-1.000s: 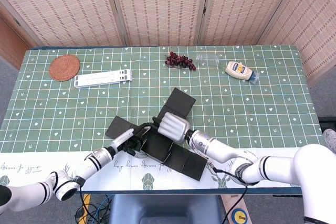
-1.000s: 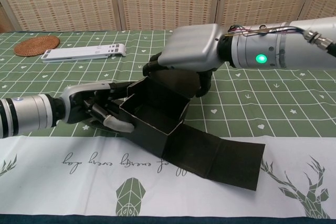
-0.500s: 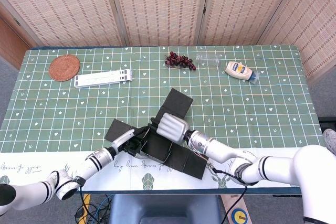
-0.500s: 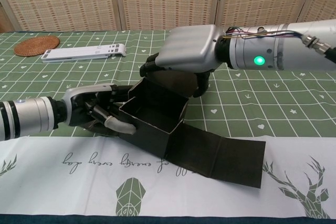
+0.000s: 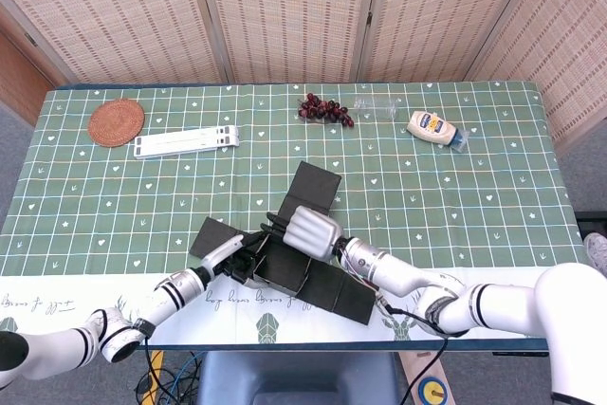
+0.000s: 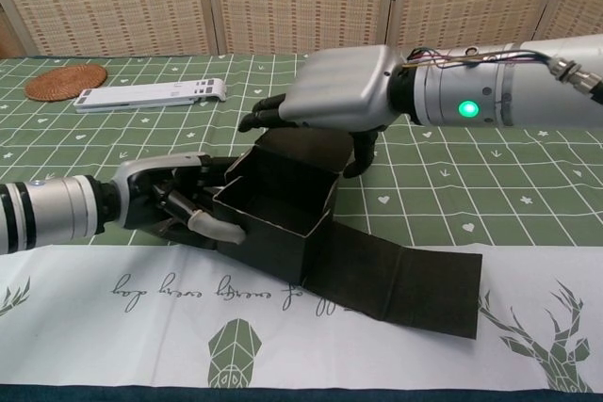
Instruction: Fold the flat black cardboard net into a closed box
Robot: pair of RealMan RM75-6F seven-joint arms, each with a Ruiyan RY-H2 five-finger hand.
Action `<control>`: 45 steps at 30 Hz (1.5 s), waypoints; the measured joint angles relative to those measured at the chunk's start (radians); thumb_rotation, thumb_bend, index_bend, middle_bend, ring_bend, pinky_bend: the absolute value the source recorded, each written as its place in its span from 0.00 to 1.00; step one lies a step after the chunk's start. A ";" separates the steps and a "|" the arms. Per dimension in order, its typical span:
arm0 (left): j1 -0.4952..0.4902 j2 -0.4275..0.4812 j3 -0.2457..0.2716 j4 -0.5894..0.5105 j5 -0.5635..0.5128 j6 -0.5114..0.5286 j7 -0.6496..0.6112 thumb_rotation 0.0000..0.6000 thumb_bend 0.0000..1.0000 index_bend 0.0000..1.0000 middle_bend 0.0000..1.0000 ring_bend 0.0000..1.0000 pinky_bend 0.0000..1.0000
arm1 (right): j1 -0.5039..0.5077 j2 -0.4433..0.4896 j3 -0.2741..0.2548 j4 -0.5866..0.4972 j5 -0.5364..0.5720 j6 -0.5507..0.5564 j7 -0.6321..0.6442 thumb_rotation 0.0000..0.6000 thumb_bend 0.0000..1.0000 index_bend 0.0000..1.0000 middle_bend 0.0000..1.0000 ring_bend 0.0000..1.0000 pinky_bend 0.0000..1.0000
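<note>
The half-folded box (image 6: 278,209) sits between both hands: left hand (image 6: 174,200) grasps its left wall, while the right hand (image 6: 334,101) hovers above it, fingers (image 6: 259,118) apart, released.

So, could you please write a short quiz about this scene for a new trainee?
1. True or false: the black cardboard box is already closed on top.
2. Which hand is against the box's left wall in the chest view: (a) the left hand, (b) the right hand?
3. Name the round woven item at the far left corner of the table.

Key:
1. False. The top is open and a long flap lies flat on the table.
2. (a). The right hand is above the box's far side.
3. A rattan coaster, next to a white folding stand.
</note>
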 measured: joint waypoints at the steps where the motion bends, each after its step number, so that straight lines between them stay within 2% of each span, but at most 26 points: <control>1: 0.000 0.001 0.000 -0.001 -0.002 -0.001 -0.001 1.00 0.15 0.17 0.16 0.65 0.93 | -0.002 0.001 0.001 -0.003 0.003 -0.001 0.001 1.00 0.19 0.00 0.03 0.71 0.98; 5: 0.000 0.005 -0.001 -0.005 -0.009 -0.003 -0.006 1.00 0.15 0.17 0.16 0.65 0.93 | -0.009 0.005 0.007 -0.016 0.012 0.002 0.017 1.00 0.09 0.00 0.00 0.69 0.98; 15: 0.014 0.044 0.002 -0.021 -0.020 0.003 -0.064 1.00 0.15 0.17 0.16 0.64 0.93 | -0.075 0.031 0.027 -0.073 0.000 0.091 0.152 1.00 0.09 0.00 0.00 0.69 0.98; 22: 0.037 0.103 0.009 -0.037 -0.028 0.019 -0.161 1.00 0.15 0.17 0.16 0.64 0.93 | -0.162 0.062 0.044 -0.110 -0.033 0.226 0.240 1.00 0.09 0.00 0.00 0.69 0.98; 30: 0.067 0.186 0.002 -0.064 -0.038 0.054 -0.276 1.00 0.15 0.17 0.17 0.64 0.93 | -0.267 0.095 0.039 -0.141 -0.015 0.312 0.300 1.00 0.09 0.00 0.00 0.69 0.98; 39: 0.081 0.288 -0.043 -0.109 -0.073 0.067 -0.375 1.00 0.15 0.16 0.17 0.64 0.93 | -0.364 0.122 0.021 -0.172 0.084 0.323 0.378 1.00 0.09 0.00 0.10 0.69 0.98; 45: 0.063 0.337 -0.096 -0.151 -0.111 0.027 -0.401 1.00 0.15 0.15 0.17 0.64 0.93 | -0.413 0.073 0.017 -0.140 0.092 0.331 0.467 1.00 0.09 0.00 0.19 0.71 0.99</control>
